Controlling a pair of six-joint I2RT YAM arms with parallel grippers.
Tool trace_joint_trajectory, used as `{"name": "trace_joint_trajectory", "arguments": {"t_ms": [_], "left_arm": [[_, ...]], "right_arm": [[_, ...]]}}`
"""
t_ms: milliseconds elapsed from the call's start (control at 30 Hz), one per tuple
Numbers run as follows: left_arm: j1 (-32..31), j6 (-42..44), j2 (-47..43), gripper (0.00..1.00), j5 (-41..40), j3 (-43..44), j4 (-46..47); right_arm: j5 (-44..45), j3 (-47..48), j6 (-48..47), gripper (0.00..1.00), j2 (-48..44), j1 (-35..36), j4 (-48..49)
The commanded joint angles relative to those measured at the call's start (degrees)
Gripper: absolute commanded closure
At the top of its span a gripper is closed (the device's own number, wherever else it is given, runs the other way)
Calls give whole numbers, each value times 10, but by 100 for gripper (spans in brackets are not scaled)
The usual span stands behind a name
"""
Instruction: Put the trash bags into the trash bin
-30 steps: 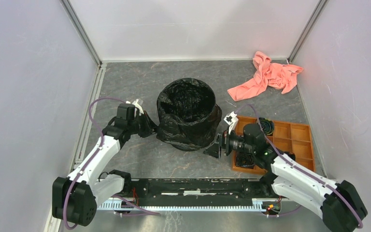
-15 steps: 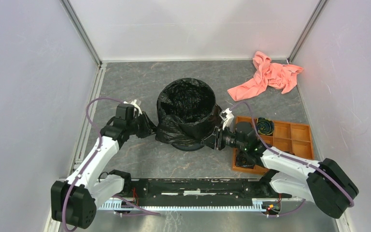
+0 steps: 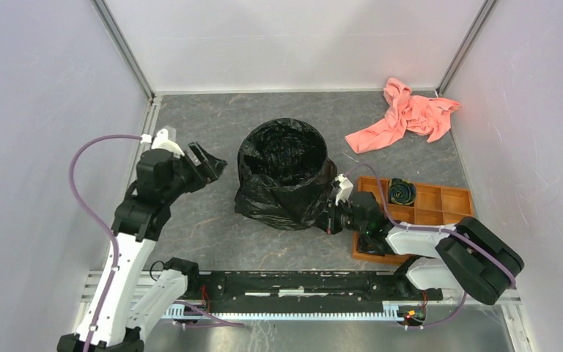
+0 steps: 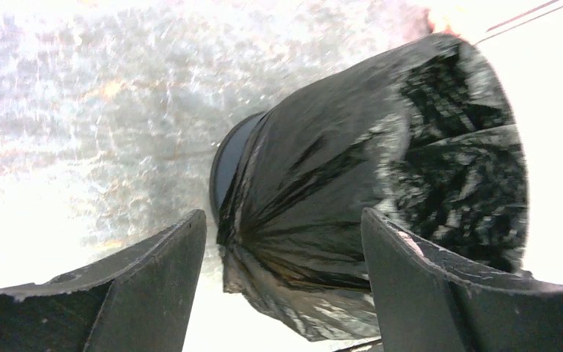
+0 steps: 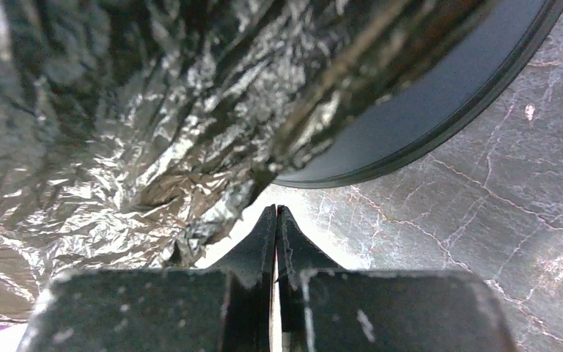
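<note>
The black glossy trash bag [image 3: 282, 158] lines the trash bin and hangs down over its outside in wrinkled folds. My left gripper [image 3: 209, 165] is open and raised, a little left of the bag and apart from it. In the left wrist view the bag [image 4: 352, 169] and the bin's navy lower rim [image 4: 227, 169] show between the spread fingers [image 4: 154, 286]. My right gripper [image 3: 330, 218] is shut low at the bag's right side. Its tips [image 5: 276, 209] meet just beside the crinkled film [image 5: 117, 132], under the bin's dark base [image 5: 440, 95], with nothing seen between them.
A salmon-pink cloth [image 3: 407, 114] lies at the back right. An orange compartment tray [image 3: 451, 205] sits right of the bin, holding a black spiral roll [image 3: 402, 192]; my right arm lies across its front part. Enclosure walls close in on three sides.
My left gripper has opened, let go of the bag's left side and lifted up and back. My right gripper has moved in to the bag's lower right edge and shut.
</note>
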Motion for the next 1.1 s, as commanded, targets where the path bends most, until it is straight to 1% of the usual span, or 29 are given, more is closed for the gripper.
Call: {"name": "trace_joint_trajectory", "arguments": {"t_ms": [0, 33, 67, 133, 233, 300, 367, 433, 467, 533, 633, 700, 733, 800, 833, 867, 900, 933, 1000, 1067], "left_arm": [[1, 28, -2, 16, 15, 54, 3], [1, 32, 4, 16, 42, 61, 13], [1, 36, 12, 15, 77, 67, 25], [1, 36, 27, 12, 145, 74, 57], [0, 27, 49, 4, 214, 93, 107], [-2, 24, 61, 1, 240, 115, 123], [-6, 16, 69, 0, 259, 131, 144], [-16, -2, 76, 0, 276, 133, 179], [-27, -11, 80, 1, 276, 132, 193], [-68, -17, 97, 4, 245, 134, 200], [-169, -7, 137, 7, 174, 139, 201], [-222, 3, 179, 8, 138, 146, 200], [-242, 8, 196, 9, 125, 150, 197], [-264, 16, 233, 13, 90, 159, 186], [-268, 21, 251, 17, 68, 164, 171], [-270, 24, 268, 20, 44, 169, 159], [-270, 26, 283, 24, 20, 177, 147], [-270, 28, 299, 27, -4, 183, 133], [-270, 36, 321, 31, -32, 188, 122], [-270, 39, 339, 32, -38, 187, 122]], "right_arm": [[11, 5, -30, 94, -27, 3, 8], [16, 4, -34, 84, -51, 2, -17], [19, 2, -41, 77, -73, 3, -38], [10, -4, -60, 60, -127, 3, -75], [-59, 0, -99, 37, -188, 3, -115], [-104, 7, -108, 22, -213, 3, -128], [-141, 13, -96, 11, -230, 3, -117], [-165, 16, -74, 4, -236, 3, -80], [-168, 17, -62, 2, -234, 3, -66], [-167, 23, -50, 2, -217, 7, -39], [-164, 36, -39, 2, -175, 13, -14], [-158, 34, -20, 2, -153, 18, 19], [-134, 30, -4, 2, -148, 19, 29], [-60, 23, 23, 3, -140, 19, 21], [-27, 13, 37, 11, -136, 19, 34], [-7, -2, 53, 22, -130, 19, 62], [9, -15, 64, 36, -125, 19, 98], [27, -28, 74, 45, -117, 19, 125], [46, -41, 77, 60, -96, 19, 151], [50, -41, 65, 76, -70, 19, 156]]}}
